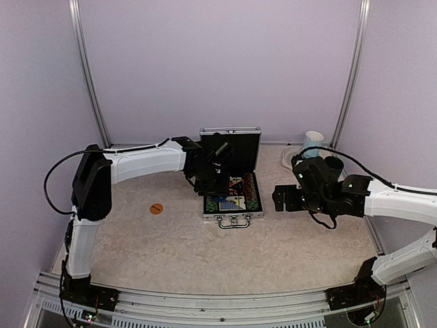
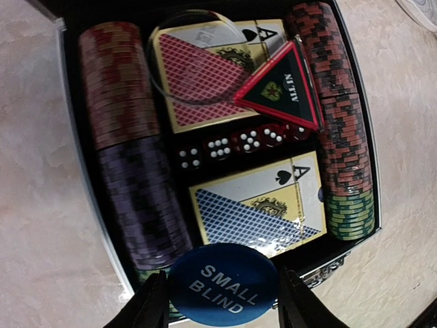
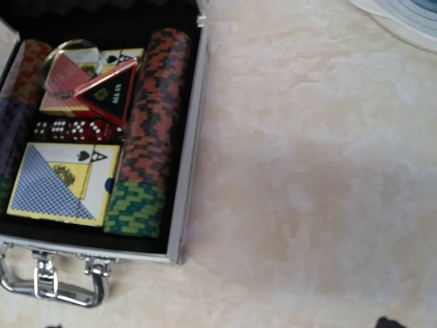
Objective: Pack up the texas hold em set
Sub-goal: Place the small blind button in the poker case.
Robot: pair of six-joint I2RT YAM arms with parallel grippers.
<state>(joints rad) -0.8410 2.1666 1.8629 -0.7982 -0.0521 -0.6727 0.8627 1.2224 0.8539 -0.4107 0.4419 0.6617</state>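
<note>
The silver briefcase [image 1: 232, 205] lies open mid-table with its lid [image 1: 230, 145] upright. In the left wrist view it holds chip rows [image 2: 130, 130], a red deck [image 2: 198, 85], a blue deck [image 2: 249, 215], dice [image 2: 232, 145], a black triangle [image 2: 283, 90], a clear disc [image 2: 194, 41] and green chips [image 2: 350, 216]. My left gripper [image 2: 224, 304] is shut on a blue "SMALL BLIND" disc [image 2: 224, 283] over the case's front edge. An orange disc [image 1: 156, 208] lies on the table left of the case. My right gripper [image 1: 280, 198] hovers right of the case [image 3: 188, 137], open and empty; only its tips show.
A light-blue mug [image 1: 314, 142], a dark mug [image 1: 334, 164] and a round coaster [image 1: 289, 158] stand at the back right, behind my right arm. The coaster's edge also shows in the right wrist view [image 3: 403, 17]. The case handle [image 3: 54, 280] faces the near side.
</note>
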